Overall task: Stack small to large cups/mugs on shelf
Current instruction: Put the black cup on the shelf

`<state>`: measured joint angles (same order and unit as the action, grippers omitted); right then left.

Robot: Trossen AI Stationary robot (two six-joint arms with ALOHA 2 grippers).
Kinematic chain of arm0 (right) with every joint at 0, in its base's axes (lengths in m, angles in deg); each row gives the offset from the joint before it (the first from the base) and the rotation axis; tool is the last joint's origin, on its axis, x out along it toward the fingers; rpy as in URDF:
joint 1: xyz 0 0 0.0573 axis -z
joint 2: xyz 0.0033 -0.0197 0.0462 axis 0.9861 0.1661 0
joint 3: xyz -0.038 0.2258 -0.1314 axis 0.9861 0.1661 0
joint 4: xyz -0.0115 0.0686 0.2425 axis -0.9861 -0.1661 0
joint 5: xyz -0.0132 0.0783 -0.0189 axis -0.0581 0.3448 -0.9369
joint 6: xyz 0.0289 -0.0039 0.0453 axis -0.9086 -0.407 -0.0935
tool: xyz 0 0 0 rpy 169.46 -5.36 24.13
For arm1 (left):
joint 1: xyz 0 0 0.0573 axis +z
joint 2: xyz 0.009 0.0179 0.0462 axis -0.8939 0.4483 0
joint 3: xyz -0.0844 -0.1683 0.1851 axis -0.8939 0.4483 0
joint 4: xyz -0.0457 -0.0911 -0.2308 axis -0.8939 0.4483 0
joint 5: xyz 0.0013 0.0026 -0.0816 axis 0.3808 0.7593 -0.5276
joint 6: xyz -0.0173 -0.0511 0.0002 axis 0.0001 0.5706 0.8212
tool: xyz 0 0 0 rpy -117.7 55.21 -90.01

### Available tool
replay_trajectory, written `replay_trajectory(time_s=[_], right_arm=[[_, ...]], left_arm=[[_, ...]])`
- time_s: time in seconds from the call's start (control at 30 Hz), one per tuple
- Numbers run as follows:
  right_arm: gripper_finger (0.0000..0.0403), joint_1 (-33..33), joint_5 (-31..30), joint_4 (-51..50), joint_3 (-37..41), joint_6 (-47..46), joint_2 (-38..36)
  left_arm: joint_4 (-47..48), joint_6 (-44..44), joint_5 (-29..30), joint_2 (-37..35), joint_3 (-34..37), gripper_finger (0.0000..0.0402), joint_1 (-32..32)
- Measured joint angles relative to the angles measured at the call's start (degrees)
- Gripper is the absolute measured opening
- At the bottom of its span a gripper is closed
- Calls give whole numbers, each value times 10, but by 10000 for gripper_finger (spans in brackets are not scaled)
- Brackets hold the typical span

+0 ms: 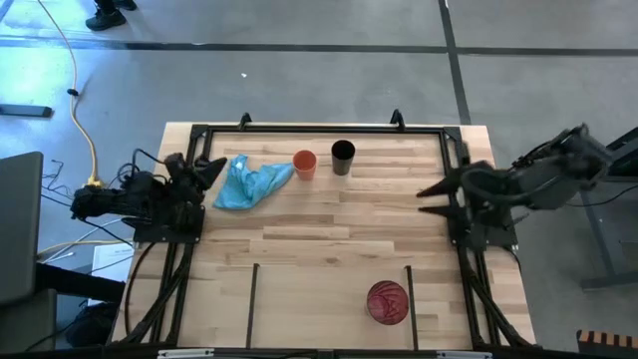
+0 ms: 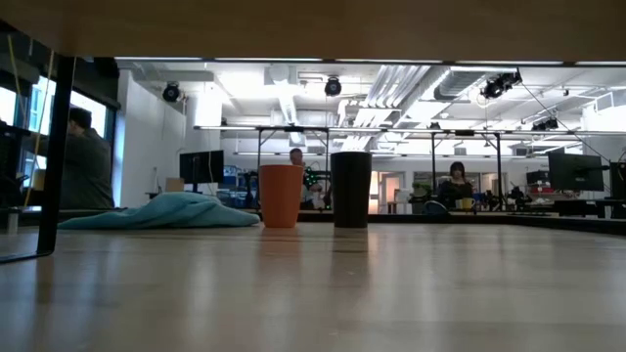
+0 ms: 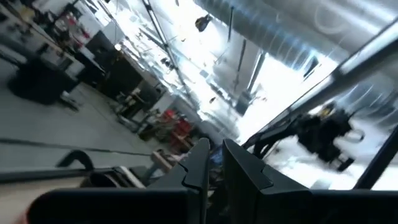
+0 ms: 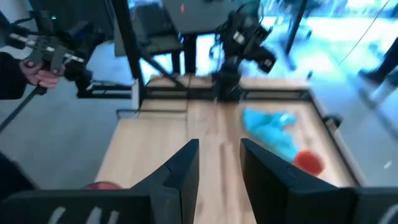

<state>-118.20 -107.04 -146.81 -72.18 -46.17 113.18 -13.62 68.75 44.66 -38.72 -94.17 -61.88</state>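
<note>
At the far edge of the wooden counter (image 1: 329, 224) you have the small orange cup (image 1: 305, 164) and the mid-sized black cup (image 1: 342, 158) standing upright side by side, near each other but not touching; the low view confirms a gap between them, the black one taller. Just beside the orange cup, toward the left arm, lies a crumpled light-blue cloth (image 1: 249, 182), one corner reaching close to the cup. The larger translucent red-pink cup (image 1: 388, 301) sits well apart from the other two, at the near edge, on the shelf section (image 1: 319, 299) between the two thin black bars (image 1: 252, 305) and close to the bar on the right arm's side. Your left pincer (image 1: 213, 173) is moving in the air, well above the left edge of the counter; its fingers (image 3: 205, 171) are drawn nearly together, grasping nothing. Your right pincer (image 1: 433, 200) hangs at the right edge, pointing inward over the boards, fingers (image 4: 183, 171) parted and holding nothing; no cup is near it. In the right wrist view a person's hand (image 4: 37, 70) grips a handheld control device (image 4: 50, 51) beyond the counter. In the low view, people sit at desks in the room behind.
</note>
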Motion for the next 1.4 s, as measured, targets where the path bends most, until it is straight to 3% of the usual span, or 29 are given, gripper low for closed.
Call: replay_trajectory(time_s=[0.27,0.43,0.53,0.63,0.83,1.13,1.2,1.4], right_arm=[[108,0,-41,43,0,133,-41],[108,0,-40,73,0,147,-59],[108,0,-30,69,0,136,-67],[108,0,-13,53,0,112,-73],[108,0,2,17,1,80,-76],[108,0,-6,4,1,71,-76],[108,0,-15,-5,1,51,-78],[113,0,-19,-60,1,17,-88]], left_arm=[[196,-123,7,231,-204,35,0],[288,-243,54,407,-360,35,3],[347,-319,54,500,-460,35,33],[431,-348,1,587,-564,35,82],[583,-339,-205,750,-753,35,208],[697,-299,-456,942,-935,35,329],[718,-294,-491,976,-960,35,345],[708,-271,-503,1035,-985,35,362]])
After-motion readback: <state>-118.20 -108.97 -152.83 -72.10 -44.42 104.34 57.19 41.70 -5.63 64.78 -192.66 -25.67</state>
